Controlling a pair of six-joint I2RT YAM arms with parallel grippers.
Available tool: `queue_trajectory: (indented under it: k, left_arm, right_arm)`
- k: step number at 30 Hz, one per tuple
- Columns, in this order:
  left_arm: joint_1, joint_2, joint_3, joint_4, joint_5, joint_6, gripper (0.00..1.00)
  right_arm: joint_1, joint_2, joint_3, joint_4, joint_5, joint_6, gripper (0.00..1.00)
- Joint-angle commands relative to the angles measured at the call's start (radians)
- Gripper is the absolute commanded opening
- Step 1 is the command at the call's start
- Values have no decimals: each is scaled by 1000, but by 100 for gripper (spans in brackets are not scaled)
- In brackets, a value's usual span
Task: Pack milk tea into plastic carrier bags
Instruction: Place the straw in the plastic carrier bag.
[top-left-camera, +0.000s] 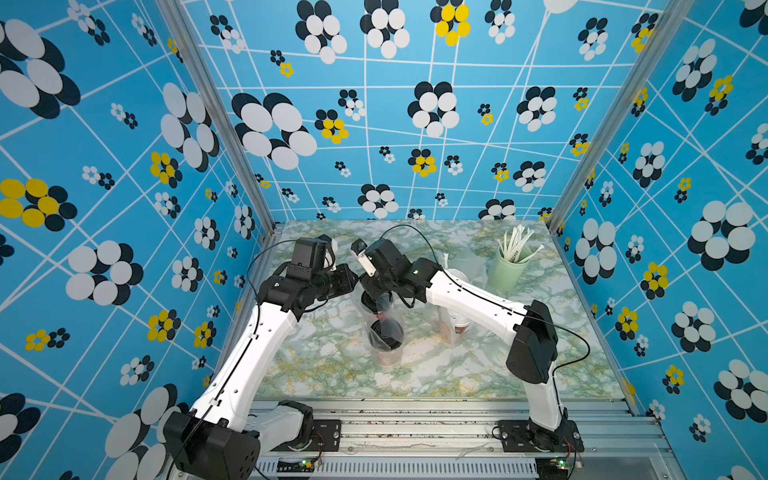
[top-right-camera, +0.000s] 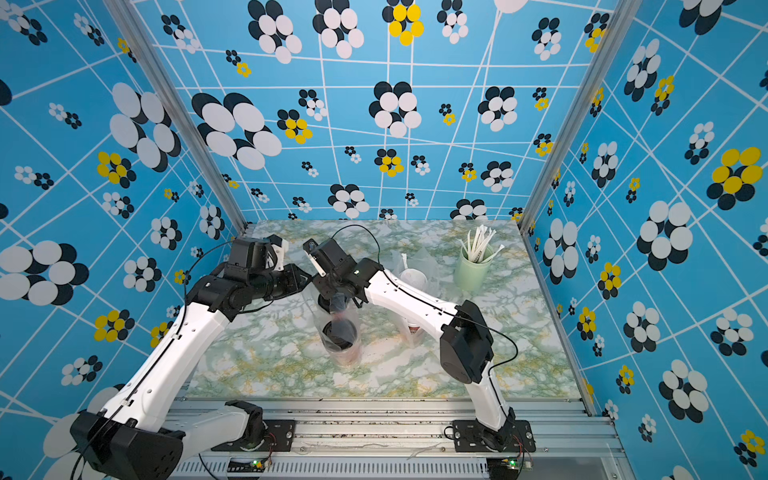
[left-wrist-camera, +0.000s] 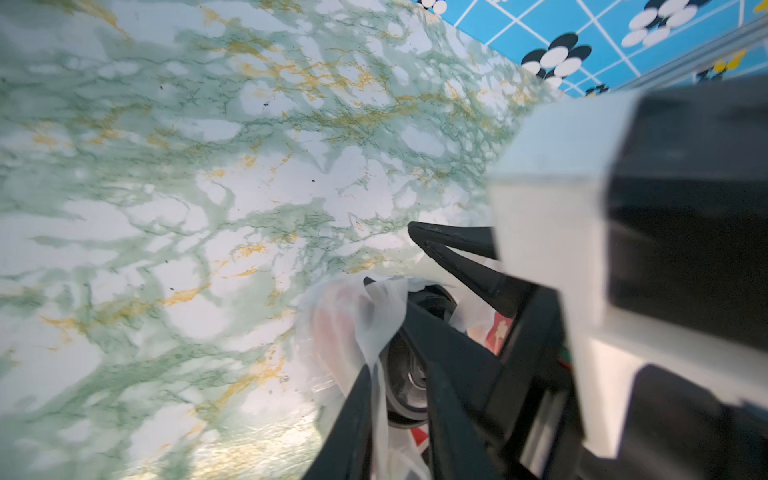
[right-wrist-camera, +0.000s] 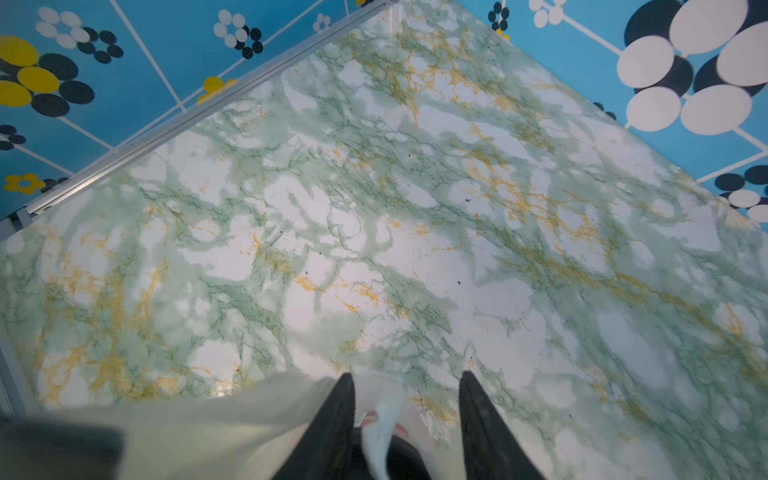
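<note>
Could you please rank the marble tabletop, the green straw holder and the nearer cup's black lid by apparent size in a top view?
1. marble tabletop, by far the largest.
2. green straw holder.
3. black lid, slightly smaller; it stands nearer the camera, so their true order is unsure.

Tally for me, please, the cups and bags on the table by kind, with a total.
Black-lidded milk tea cups: 2
White-lidded milk tea cups: 2 (one partly hidden)
Clear plastic carrier bags: 2
Pale green cup of straws: 1
Total: 7
</note>
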Motion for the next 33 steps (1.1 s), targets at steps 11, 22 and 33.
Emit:
queue_trajectory:
  k: [11, 22, 33]
  left_arm:
    - [-32, -63, 92, -222, 15, -5, 57]
    - [-207, -114, 34, -299, -58, -89, 60]
    - [-263, -157, -18, -299, -87, -136, 55]
  right_arm:
    - [-148, -372, -65, -136, -37, 111, 49]
    - [-588, -621, -375, -217, -73, 203, 48]
    - [-968, -591, -541, -146, -148, 206, 42]
